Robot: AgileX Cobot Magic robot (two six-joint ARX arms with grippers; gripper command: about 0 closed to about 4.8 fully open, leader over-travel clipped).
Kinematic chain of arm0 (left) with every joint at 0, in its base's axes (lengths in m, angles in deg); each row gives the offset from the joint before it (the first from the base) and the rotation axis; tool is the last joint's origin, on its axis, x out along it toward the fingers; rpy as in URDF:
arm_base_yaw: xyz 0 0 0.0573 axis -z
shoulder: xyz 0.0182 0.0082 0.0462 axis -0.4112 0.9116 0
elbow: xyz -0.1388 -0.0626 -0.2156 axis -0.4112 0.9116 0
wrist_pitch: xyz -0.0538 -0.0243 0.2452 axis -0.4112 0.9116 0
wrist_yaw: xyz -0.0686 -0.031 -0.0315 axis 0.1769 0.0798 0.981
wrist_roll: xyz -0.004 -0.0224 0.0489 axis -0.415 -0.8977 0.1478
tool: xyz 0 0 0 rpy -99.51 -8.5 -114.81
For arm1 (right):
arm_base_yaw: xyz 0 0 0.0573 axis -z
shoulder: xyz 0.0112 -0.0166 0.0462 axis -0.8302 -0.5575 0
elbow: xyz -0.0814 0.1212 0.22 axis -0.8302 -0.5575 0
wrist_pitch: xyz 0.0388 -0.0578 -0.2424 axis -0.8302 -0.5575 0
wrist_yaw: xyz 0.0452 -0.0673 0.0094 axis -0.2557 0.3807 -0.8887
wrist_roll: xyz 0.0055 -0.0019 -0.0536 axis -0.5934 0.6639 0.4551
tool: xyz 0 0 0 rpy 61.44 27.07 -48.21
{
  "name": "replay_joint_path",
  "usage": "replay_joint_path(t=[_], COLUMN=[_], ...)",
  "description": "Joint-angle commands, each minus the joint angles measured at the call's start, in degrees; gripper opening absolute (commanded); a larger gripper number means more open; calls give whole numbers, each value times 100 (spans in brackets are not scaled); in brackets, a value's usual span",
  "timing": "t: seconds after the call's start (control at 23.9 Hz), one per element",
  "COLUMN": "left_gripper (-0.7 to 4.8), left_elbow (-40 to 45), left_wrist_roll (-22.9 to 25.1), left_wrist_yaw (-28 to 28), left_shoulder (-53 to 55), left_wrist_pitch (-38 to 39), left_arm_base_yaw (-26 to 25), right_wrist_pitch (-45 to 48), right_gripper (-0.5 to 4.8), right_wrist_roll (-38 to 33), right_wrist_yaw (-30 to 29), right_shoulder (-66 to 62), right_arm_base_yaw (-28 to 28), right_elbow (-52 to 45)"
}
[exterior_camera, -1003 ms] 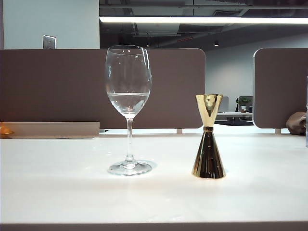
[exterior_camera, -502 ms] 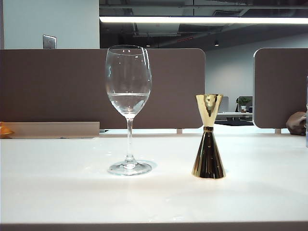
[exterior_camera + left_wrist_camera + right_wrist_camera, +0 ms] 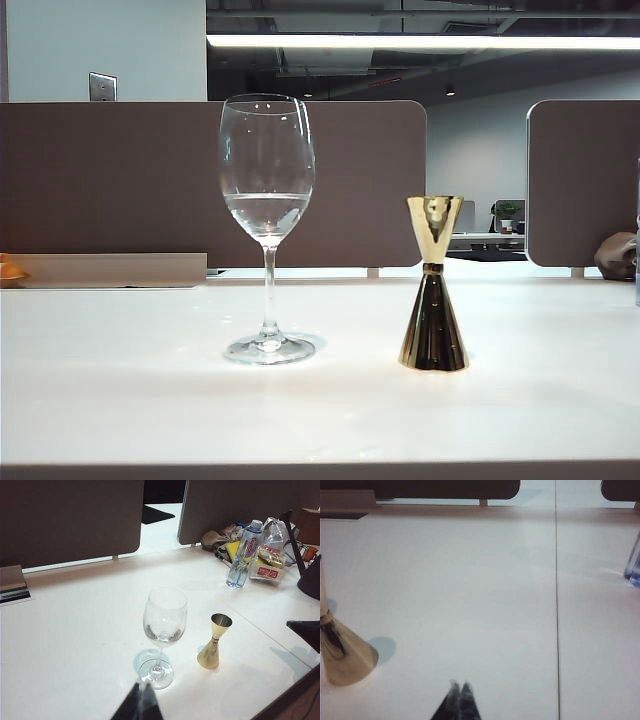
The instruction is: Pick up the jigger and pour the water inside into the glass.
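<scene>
Gold jigger [image 3: 433, 285] stands upright on the table [image 3: 120, 400] just beside the glass [image 3: 267, 225], untouched; right pincer [image 3: 459, 687] is pressed together, left pincer [image 3: 141, 690] likewise, so jaws must be spread before the waist is gripped level to avoid spilling.

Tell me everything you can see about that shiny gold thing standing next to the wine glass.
The jigger is a polished gold metal measure shaped like an hourglass: a small open cup on top, a narrow waist, and a taller cone below that reflects darker. It stands upright on its wider end on the white table, to the right of the glass and apart from it, reaching roughly two thirds of the glass's height. Nothing touches it except the table; neither robot hand is on it. Whether any liquid remains inside cannot be seen.
</scene>
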Motion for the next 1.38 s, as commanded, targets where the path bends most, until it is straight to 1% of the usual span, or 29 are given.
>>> replay_joint_path(t=[0.04,0.08,0.29,1.38], left_gripper=[-3,-3,-2,-3], left_elbow=[-22,-22,-22,-22], left_wrist_roll=[4,4,4,4], left_wrist_yaw=[24,24,24,26], left_shoulder=[4,4,4,4], left_wrist_pitch=[-74,-74,-74,-76], left_arm_base_yaw=[-11,-11,-11,-9], right_wrist_pitch=[-354,-479,-472,-428], right_gripper=[-5,-5,-5,-5], right_wrist_roll=[-2,-7,-4,-4], right_wrist_yaw=[13,11,11,11], right_shoulder=[160,258,573,564], right_arm_base_yaw=[-2,-2,52,50], right_elbow=[-42,-42,-42,-42])
